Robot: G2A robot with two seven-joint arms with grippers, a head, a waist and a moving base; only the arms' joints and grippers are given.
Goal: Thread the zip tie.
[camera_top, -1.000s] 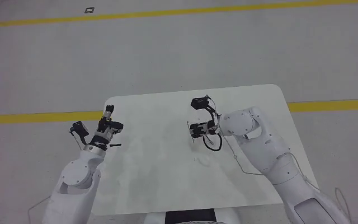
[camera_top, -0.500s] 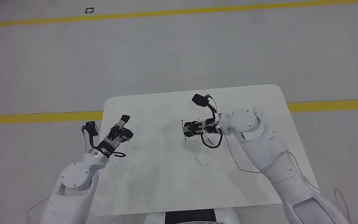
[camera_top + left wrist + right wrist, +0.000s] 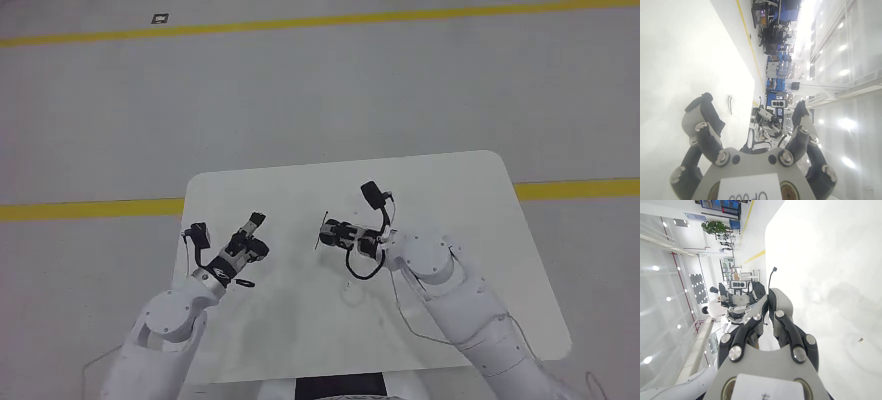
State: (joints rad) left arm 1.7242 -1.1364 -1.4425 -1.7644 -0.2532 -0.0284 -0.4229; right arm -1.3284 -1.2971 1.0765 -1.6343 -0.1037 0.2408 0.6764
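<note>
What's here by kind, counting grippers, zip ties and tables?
Grippers: 2 (left gripper, open; right gripper, shut)
Zip ties: 1 (black zip tie, in the right gripper)
Tables: 1 (white table)
Unidentified: 1 (thin dark strip against the table, possibly another tie)
Total: 4 sure, 5 with the strip

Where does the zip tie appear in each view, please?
Top view: zip tie at the right gripper, picture centre.
Left wrist view: probably the thin dark line beside the right gripper.
Right wrist view: zip tie clamped between the fingers, head sticking out.
Shared landmark: yellow floor line.
</note>
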